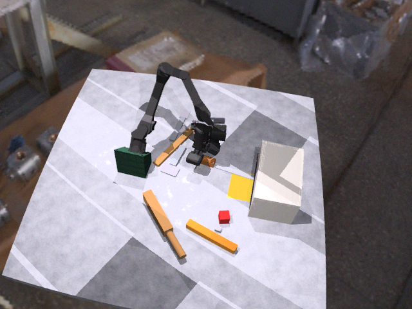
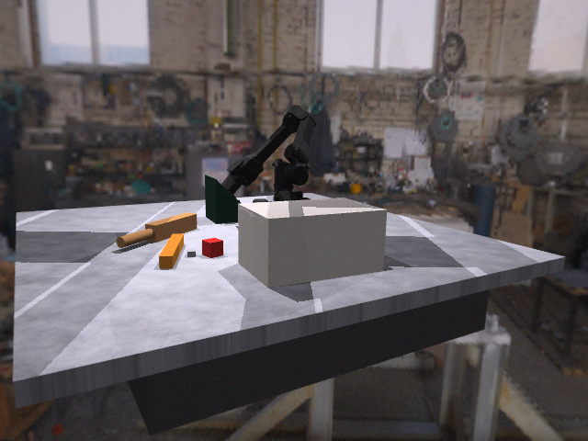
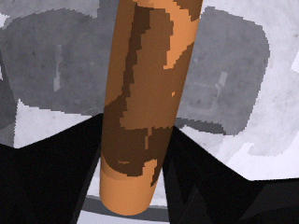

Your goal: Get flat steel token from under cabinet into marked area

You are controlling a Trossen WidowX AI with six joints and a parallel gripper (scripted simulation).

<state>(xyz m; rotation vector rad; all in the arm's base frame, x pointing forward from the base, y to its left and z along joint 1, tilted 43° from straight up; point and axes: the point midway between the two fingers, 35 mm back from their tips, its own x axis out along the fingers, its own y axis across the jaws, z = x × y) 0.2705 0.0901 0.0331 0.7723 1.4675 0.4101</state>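
Jaws (image 1: 201, 160) closed round the orange handle (image 1: 208, 161) (image 3: 149, 70), its thin rod (image 1: 226, 170) running right and slightly near toward the cabinet (image 1: 277, 179) (image 2: 327, 242); token not visible, presumably beneath it, right of the jaws, beyond the yellow patch (image 1: 240, 187).

From high up, one view looks steeply down on my whole table; another faces the cabinet (image 1: 277, 172) (image 2: 327, 246) from low outside, sharing it. My wrist's stares closely past my fingers.
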